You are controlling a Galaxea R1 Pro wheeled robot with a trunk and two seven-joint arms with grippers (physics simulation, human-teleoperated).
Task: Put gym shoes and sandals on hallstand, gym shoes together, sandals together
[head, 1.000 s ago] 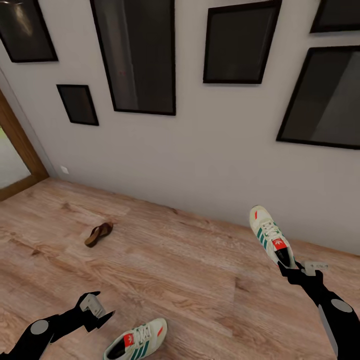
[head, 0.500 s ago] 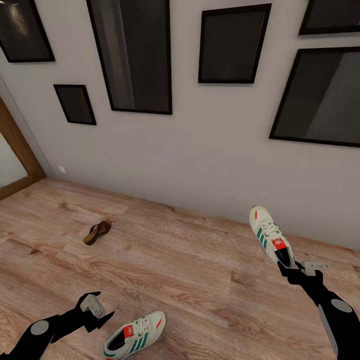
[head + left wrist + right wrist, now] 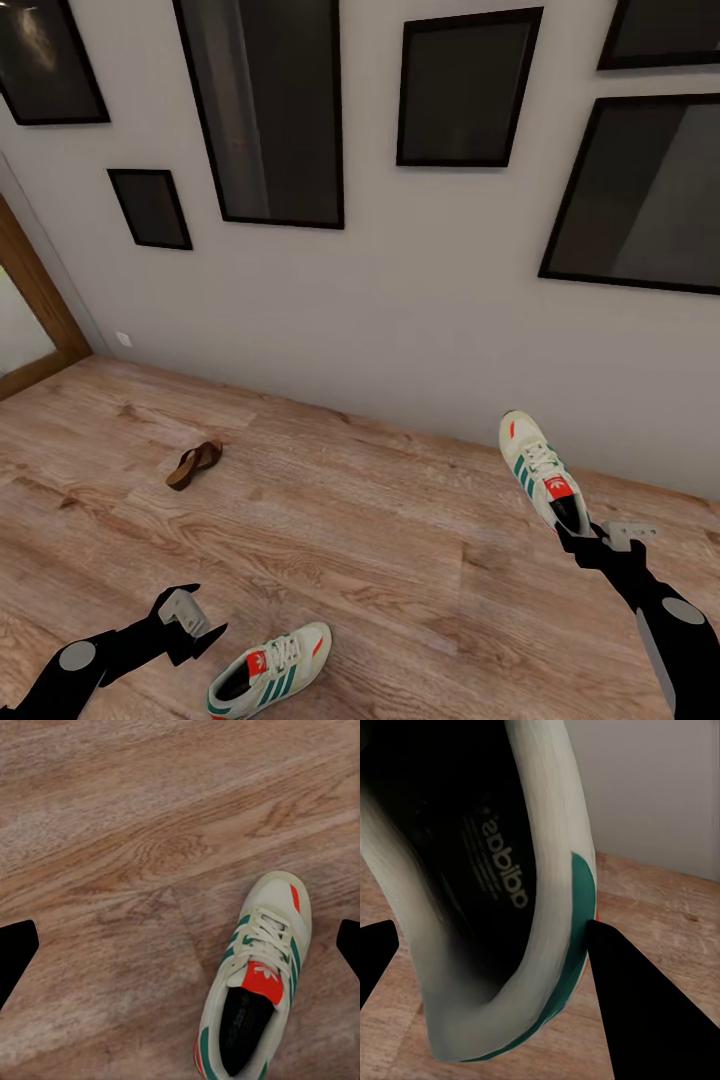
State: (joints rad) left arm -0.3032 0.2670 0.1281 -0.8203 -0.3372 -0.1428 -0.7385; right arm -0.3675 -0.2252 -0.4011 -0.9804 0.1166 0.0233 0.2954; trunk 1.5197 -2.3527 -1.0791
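Note:
One gym shoe [image 3: 537, 468], cream with green stripes and a red tongue label, hangs toe-up above the corridor floor [image 3: 380, 540], with my right gripper [image 3: 576, 536] shut on its heel collar. In the right wrist view the shoe's heel [image 3: 547, 915] sits between the black fingers [image 3: 637, 1020]. The other gym shoe [image 3: 270, 672] lies on the floor just right of my open left gripper [image 3: 205, 612]. The left wrist view looks down on that shoe [image 3: 259, 975], off to one side of the gap. A brown sandal [image 3: 194, 464] lies farther off, near the wall. The hallstand is out of view.
A grey wall [image 3: 400, 300] with several dark framed pictures [image 3: 265, 110] closes the far side. A wooden door frame [image 3: 35, 290] stands at the far left. Bare wood planks stretch between the sandal and the held shoe.
The head view shifted slightly about a second ago. Since then the arms, the shoes and the sandal have kept their places.

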